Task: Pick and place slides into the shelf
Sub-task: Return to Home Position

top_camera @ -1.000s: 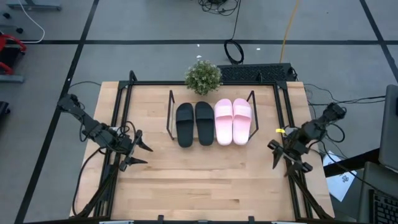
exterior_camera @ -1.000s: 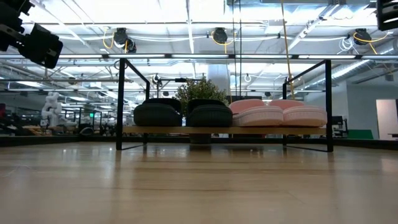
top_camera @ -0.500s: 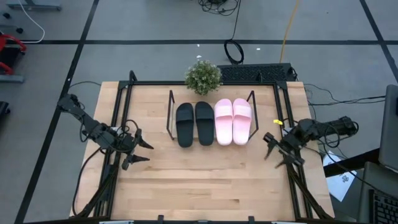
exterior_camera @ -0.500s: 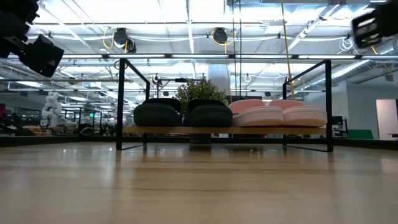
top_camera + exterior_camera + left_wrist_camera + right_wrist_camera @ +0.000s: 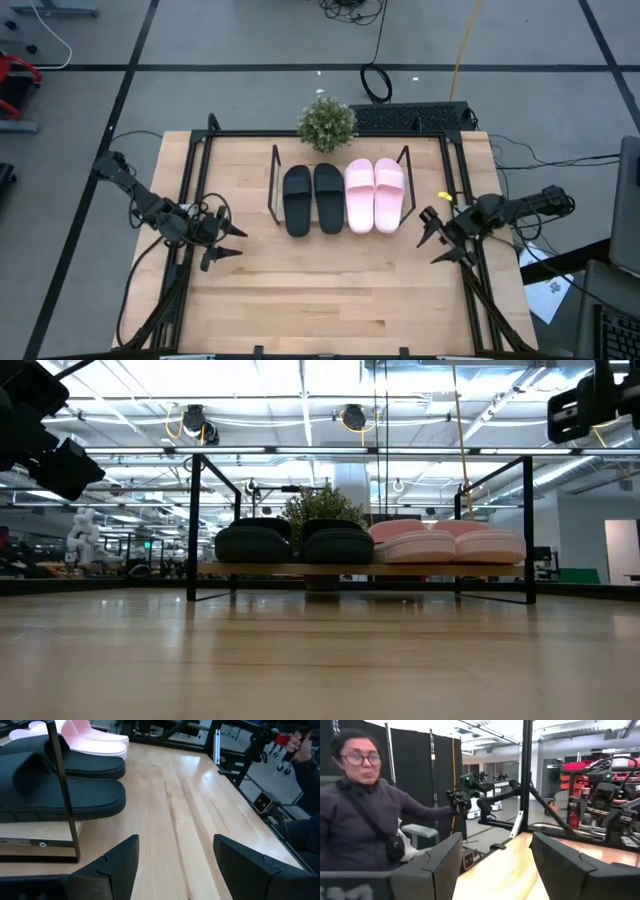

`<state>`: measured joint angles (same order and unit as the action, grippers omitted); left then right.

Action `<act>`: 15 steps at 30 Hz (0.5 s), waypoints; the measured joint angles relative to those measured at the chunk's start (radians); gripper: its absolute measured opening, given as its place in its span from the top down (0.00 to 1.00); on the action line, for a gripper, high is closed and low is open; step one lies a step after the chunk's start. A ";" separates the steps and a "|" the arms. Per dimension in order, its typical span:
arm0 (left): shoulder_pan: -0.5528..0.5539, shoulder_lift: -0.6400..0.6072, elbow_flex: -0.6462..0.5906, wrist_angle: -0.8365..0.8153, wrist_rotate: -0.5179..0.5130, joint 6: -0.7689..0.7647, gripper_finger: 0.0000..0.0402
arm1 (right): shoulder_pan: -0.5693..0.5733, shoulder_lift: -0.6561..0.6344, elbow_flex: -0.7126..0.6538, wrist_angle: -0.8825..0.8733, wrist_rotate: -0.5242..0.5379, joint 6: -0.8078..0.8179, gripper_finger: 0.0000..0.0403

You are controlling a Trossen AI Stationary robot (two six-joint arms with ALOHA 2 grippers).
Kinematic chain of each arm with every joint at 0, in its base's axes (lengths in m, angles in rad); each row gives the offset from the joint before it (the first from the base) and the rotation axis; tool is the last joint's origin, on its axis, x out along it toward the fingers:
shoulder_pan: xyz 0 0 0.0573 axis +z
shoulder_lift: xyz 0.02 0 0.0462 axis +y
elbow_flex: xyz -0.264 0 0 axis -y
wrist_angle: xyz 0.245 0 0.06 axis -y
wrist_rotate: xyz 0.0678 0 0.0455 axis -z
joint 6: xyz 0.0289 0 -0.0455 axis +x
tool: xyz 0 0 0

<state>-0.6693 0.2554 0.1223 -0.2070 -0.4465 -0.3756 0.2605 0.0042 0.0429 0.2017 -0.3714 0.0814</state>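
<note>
shelf [image 5: 360, 569] | black slides [image 5: 295, 544] and pink slides [image 5: 447, 544] on it | side by side

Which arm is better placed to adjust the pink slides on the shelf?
Right, probably: the right gripper, open, hovers near the pink slides; the left gripper, also open, is beyond the black slides.

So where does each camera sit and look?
High: above, looking down at table; left hand, right hand show.
Low: table height, facing shelf; arms at top corners.
Left wrist: on left arm, facing the slides; left hand shows.
Right wrist: on right arm, facing a person; right hand shows.
High and low share the shelf.
</note>
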 joint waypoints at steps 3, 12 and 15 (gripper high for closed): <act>0.000 0.000 0.000 -0.001 0.000 0.003 0.37 | 0.008 0.000 -0.002 -0.022 0.000 0.018 0.44; 0.000 0.000 0.000 -0.007 -0.054 0.027 0.37 | 0.030 0.001 -0.022 -0.018 0.010 0.004 0.44; 0.000 0.000 0.000 -0.007 -0.070 0.048 0.37 | 0.036 0.001 -0.027 -0.010 0.032 0.016 0.44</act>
<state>-0.6693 0.2552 0.1223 -0.2137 -0.5165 -0.3274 0.2970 0.0049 0.0154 0.1920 -0.3395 0.0971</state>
